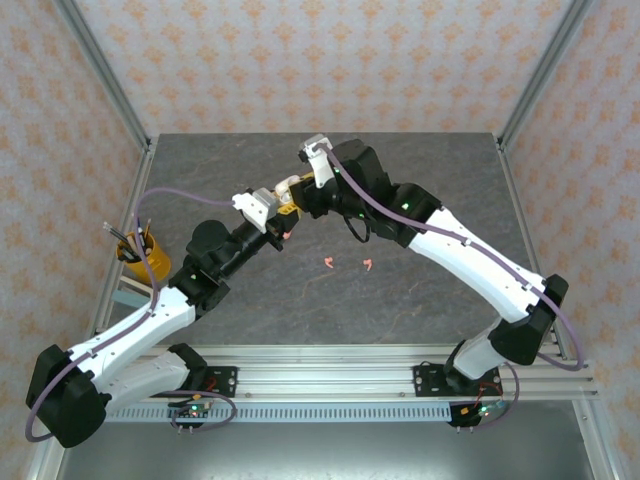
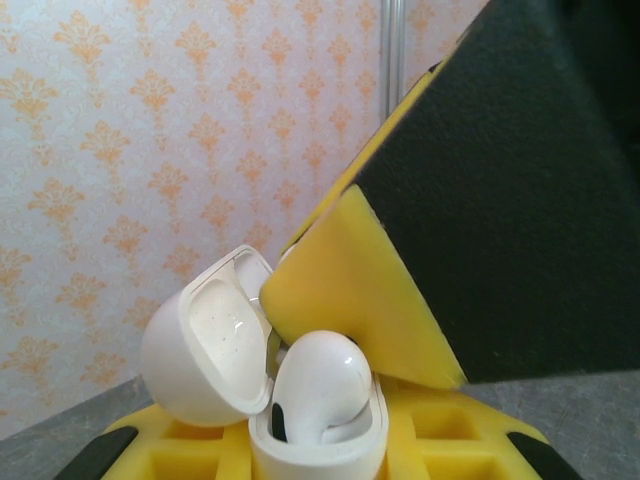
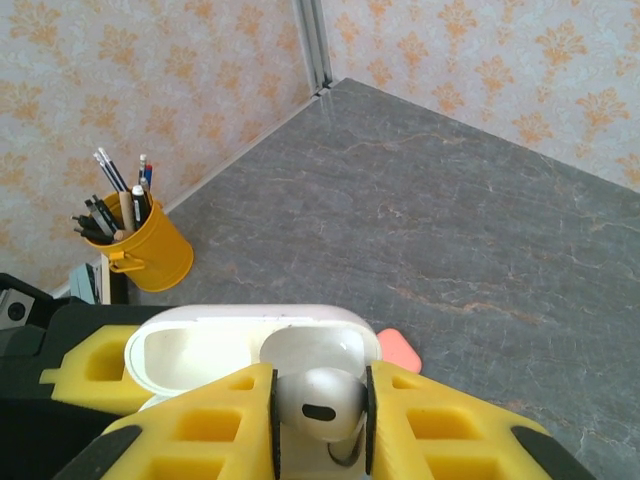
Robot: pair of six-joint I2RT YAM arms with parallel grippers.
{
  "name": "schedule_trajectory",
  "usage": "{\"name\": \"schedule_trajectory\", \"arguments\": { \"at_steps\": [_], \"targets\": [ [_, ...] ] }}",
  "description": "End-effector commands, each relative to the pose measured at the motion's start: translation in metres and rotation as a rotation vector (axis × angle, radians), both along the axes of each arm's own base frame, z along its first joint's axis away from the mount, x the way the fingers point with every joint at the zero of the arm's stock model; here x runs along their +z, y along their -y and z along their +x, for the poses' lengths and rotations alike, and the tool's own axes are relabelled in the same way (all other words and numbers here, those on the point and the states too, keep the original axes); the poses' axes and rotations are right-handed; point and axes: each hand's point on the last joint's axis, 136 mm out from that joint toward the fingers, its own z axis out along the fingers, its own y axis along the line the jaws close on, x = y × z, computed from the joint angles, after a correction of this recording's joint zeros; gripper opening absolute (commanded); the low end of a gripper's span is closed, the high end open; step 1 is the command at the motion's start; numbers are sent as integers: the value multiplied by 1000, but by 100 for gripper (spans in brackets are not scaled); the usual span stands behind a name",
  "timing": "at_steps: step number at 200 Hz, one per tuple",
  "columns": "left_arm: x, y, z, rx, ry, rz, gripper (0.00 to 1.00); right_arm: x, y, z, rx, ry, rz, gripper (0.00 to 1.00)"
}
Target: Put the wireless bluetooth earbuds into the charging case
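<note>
1. White charging case (image 2: 210, 350): glossy, rounded, open with lid tipped back, raised above the table (image 1: 430, 170) near its middle.
2. White earbud (image 2: 320, 385): sits bulb-up, partly sunk in the case.
3. Left pink earbud (image 1: 327, 263) and right pink earbud (image 1: 368, 265): lie near each other but apart on the table, nearer than the case.

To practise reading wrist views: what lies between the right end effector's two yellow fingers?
A white earbud, pinched between the yellow fingers at the open white case, in the right wrist view.

- charging case (image 2: 205, 345): smooth, glossy white plastic.
- earbud (image 2: 320, 385) in the case: glossy white plastic.
- worktop (image 3: 450, 230): matt grey, stone-veined.
- fingers (image 3: 440, 462) beside the case: matt yellow plastic.
</note>
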Motion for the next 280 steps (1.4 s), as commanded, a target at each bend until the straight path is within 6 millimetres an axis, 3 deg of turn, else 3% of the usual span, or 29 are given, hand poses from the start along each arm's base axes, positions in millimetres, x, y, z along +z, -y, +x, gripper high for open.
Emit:
{"name": "schedule_trajectory", "arguments": {
  "at_steps": [1,128,280],
  "targets": [
    [47,-9,-5,28,125,-95,0,-9,-7,-26,95,-39,-21,26],
    [43,-7,-6,18,115,-91,0,21,5,-11,-15,34,19,48],
    [38,-8,-6,17,108,-87,0,63,13,0,-106,83,117,55]
  ]
}}
